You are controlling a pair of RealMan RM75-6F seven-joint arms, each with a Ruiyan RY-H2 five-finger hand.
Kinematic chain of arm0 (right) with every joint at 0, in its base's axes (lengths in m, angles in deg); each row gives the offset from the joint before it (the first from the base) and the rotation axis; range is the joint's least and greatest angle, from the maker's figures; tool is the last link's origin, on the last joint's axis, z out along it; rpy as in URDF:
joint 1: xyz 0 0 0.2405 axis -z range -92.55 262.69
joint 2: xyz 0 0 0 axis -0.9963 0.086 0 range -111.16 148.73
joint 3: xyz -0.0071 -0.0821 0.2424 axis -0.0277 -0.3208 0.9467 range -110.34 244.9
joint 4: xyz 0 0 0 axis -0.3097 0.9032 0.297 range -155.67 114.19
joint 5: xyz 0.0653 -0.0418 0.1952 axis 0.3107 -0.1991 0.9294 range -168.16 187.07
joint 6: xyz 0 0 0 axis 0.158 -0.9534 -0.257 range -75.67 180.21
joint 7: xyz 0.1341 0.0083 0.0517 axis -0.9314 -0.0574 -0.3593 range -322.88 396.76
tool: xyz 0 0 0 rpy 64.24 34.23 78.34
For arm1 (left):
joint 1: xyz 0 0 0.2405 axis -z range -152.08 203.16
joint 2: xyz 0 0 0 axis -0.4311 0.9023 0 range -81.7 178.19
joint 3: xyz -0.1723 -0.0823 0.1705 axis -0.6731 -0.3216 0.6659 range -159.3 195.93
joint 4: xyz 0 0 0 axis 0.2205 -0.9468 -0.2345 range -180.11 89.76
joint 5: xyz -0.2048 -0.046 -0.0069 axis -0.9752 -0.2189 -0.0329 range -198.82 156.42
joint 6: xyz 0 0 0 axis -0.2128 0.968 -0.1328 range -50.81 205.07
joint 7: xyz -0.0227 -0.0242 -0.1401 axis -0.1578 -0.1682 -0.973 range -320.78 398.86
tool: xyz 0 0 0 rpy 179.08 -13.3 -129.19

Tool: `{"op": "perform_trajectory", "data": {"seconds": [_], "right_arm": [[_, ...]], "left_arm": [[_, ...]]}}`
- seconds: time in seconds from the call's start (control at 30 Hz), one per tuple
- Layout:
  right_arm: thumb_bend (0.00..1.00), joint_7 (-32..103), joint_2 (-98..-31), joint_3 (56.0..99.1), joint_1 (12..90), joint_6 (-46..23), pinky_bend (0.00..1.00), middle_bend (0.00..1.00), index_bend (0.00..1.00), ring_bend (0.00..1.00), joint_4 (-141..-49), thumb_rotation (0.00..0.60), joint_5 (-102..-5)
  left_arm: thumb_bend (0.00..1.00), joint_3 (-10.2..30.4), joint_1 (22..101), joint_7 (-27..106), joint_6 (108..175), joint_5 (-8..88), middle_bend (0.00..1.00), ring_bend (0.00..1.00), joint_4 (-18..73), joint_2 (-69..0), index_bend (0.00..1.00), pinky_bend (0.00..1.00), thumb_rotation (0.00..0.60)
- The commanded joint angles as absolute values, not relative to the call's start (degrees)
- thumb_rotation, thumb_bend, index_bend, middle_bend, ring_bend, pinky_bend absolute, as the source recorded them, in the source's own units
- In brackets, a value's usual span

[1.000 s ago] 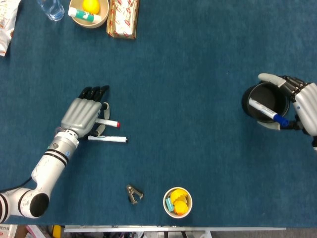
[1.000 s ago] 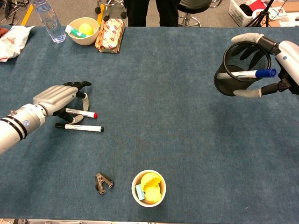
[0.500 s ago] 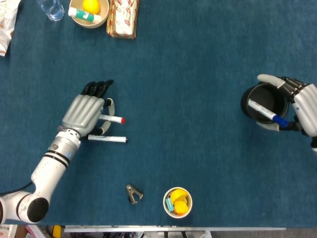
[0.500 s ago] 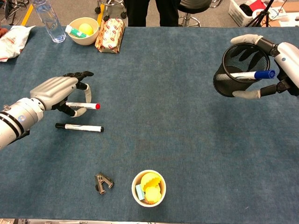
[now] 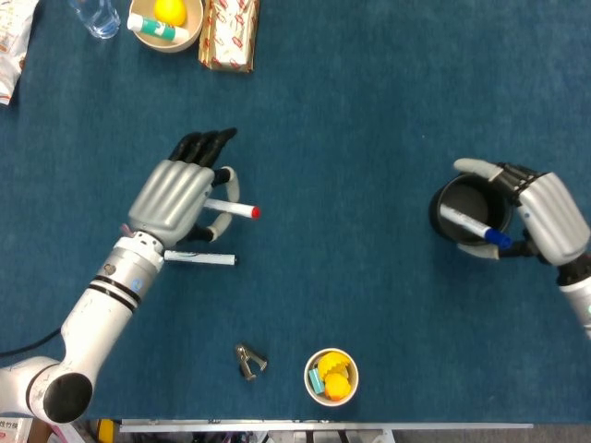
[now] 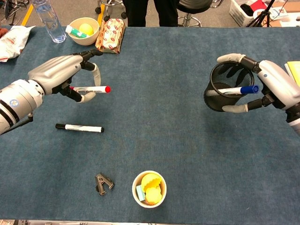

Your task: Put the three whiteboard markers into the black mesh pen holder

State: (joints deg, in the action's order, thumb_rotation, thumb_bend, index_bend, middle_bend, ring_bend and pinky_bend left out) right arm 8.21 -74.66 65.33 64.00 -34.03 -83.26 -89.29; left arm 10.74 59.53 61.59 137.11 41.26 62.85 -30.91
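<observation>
Above blue table felt (image 6: 154, 117), the red-capped white marker (image 6: 91, 89) had been lifted by the left hand (image 6: 63, 77), while the black mesh pen holder (image 6: 225, 91) was held nearer by the right hand (image 6: 274, 89).

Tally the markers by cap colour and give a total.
Red cap: 1, held by the left hand
Blue cap: 1, in the holder gripped by the right hand
Black cap: 1, lying on the table
Total: 3

silver-grey left hand (image 5: 175, 197) with black fingertips and pale thumb; white forearm ringed in black; right hand (image 5: 547, 214) matches.
</observation>
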Motion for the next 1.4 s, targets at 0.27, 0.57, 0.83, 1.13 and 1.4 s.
{"op": "perform_trajectory", "data": {"seconds": [0.27,0.57,0.83,1.13,1.4], "right_arm": [[0.00,5.5,-80.0,65.0,63.2,-32.1,0.49,0.52,0.43,0.44,-79.7,0.600,-89.1],[0.00,2.8,-84.9,65.1,62.9,-31.1,0.49,0.52,0.43,0.44,-75.3,0.600,-88.4],[0.00,-0.1,-89.4,65.3,62.8,-30.5,0.49,0.52,0.43,0.44,-70.6,0.600,-87.5],[0.00,-2.4,-93.0,65.1,61.9,-30.7,0.49,0.52,0.43,0.44,-67.7,0.600,-88.1],[0.00,-3.0,-94.6,64.9,60.2,-30.3,0.49,0.52,0.43,0.44,-66.7,0.600,-89.0]], "left_arm": [[0.35,7.6,63.7,65.8,137.3,36.8,0.00,0.00,72.1,-28.6,0.64,0.01,0.600],[0.35,5.7,67.1,67.0,137.3,32.0,0.01,0.00,77.9,-27.7,0.64,0.01,0.600],[0.35,4.0,69.9,64.6,136.3,28.2,0.02,0.00,81.7,-27.5,0.65,0.01,0.600],[0.35,2.0,72.9,59.6,134.2,26.8,0.04,0.00,82.8,-28.4,0.66,0.01,0.600],[0.35,0.3,74.8,54.7,132.6,24.8,0.05,0.00,83.4,-28.0,0.67,0.01,0.600]]}}
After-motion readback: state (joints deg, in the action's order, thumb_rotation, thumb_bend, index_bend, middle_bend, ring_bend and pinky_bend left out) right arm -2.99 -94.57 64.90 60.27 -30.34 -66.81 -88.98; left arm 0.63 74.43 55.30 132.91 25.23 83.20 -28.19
